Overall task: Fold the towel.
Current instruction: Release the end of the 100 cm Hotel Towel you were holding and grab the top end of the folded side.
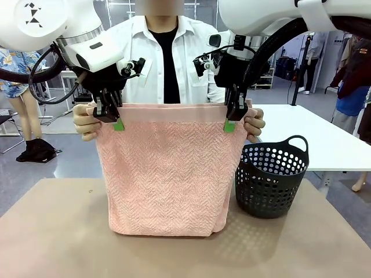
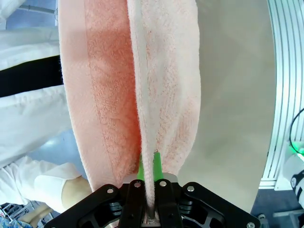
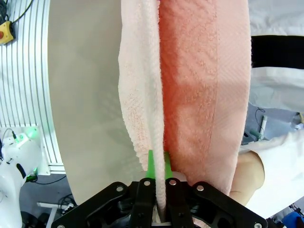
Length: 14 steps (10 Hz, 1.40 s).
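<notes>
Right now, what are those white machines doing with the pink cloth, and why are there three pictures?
Those are two white robot arms. Each ends in a black gripper with green pads. The left gripper and right gripper are both pinched shut on the top edge of the pink towel. A person's hands across the table hold its top corners too. The big picture looks across the table; the other two come from cameras on each wrist, looking along the fingers. A dark basket stands beside the towel.
</notes>
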Available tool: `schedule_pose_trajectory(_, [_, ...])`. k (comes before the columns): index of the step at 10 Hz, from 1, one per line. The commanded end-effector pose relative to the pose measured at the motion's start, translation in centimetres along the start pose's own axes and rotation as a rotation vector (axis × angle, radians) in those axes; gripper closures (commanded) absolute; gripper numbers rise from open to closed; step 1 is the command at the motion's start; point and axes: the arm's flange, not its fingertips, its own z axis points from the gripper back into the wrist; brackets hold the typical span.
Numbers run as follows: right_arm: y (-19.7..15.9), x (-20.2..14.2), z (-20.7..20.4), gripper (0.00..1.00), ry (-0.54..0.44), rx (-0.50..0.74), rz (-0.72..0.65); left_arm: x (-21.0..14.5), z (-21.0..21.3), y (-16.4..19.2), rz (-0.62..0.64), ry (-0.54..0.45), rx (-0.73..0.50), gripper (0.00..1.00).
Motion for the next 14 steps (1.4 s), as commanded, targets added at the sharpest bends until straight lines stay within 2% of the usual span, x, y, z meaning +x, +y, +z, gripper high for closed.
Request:
schedule_pose_trajectory(1, [0.1,0.0,0.2,1.00,0.006,-0.006,0.002,0.0,0.0,0.0,-0.002,0.001,0.000,1.00])
schedule_pose_trajectory(5, [0.1,0.0,0.2,1.00,0.006,-0.006,0.002,0.0,0.0,0.0,-0.002,0.001,0.000,1.00])
schedule_pose_trajectory(6, [0.0,0.0,0.0,0.97,0.000,0.000,0.000,0.0,0.0,0.0,0.000,0.000,0.000,0.97])
schedule_pose_trajectory(7, [0.2,-0.1,0.0,0.75,-0.006,-0.005,0.006,0.0,0.1,-0.1,-0.004,0.007,0.010,0.62])
schedule_pose_trajectory(8, [0.3,-0.2,0.0,0.65,-0.008,0.003,0.007,0.0,0.3,-0.1,0.007,0.012,0.016,0.62])
schedule_pose_trajectory(9, [0.4,-0.4,0.3,0.43,-0.014,-0.003,-0.002,-0.2,0.7,-0.1,0.016,0.006,0.021,0.27])
schedule_pose_trajectory(10, [0.8,-0.5,1.2,0.33,-0.030,-0.018,-0.007,-0.3,1.7,-0.1,0.025,0.005,0.018,0.59])
schedule_pose_trajectory(11, [1.1,-0.7,2.2,0.11,-0.037,-0.031,-0.003,-0.5,3.1,-0.2,0.036,-0.008,0.028,0.00])
schedule_pose_trajectory(12, [1.2,-0.8,3.2,0.01,-0.033,-0.048,-0.001,-0.6,4.6,-0.2,0.039,-0.028,0.038,0.24])
schedule_pose_trajectory(13, [1.3,-0.8,4.6,0.00,-0.029,-0.079,-0.001,-0.7,6.1,-0.1,0.052,-0.036,0.062,0.00])
schedule_pose_trajectory(14, [1.2,-0.8,5.6,0.00,-0.028,-0.107,0.002,-0.8,7.7,0.1,0.068,-0.046,0.095,0.00])
